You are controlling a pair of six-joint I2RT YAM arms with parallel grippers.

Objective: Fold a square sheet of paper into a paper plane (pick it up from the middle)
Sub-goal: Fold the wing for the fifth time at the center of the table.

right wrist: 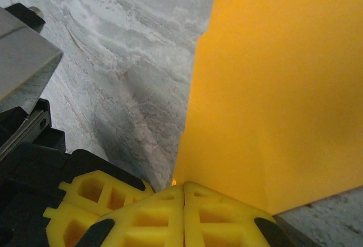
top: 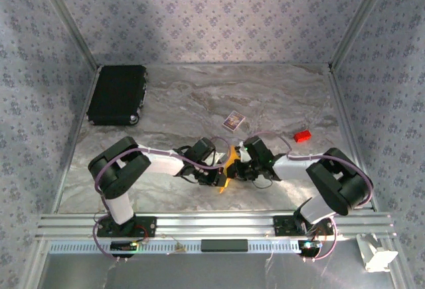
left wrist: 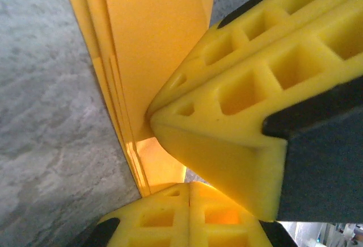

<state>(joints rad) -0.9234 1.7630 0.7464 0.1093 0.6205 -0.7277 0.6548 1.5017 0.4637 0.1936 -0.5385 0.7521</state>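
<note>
The orange-yellow paper (top: 230, 164), folded into several layers, stands on edge between my two grippers near the table's front middle. My left gripper (top: 221, 177) is shut, its fingertips (left wrist: 190, 187) meeting at the lower edge of the folded paper (left wrist: 147, 48). My right gripper (top: 241, 168) is shut too, and the paper (right wrist: 272, 88) rises straight out of its closed tips (right wrist: 183, 187). The right gripper's yellow fingers (left wrist: 244, 93) press against the paper close beside the left ones. A left finger (right wrist: 85, 201) shows next to the right tips.
A small purple-and-white card (top: 231, 121) lies just beyond the grippers. A tiny red block (top: 303, 136) sits to the right. A black case (top: 118, 94) rests at the back left. Patterned walls enclose the grey marble table (top: 199, 96).
</note>
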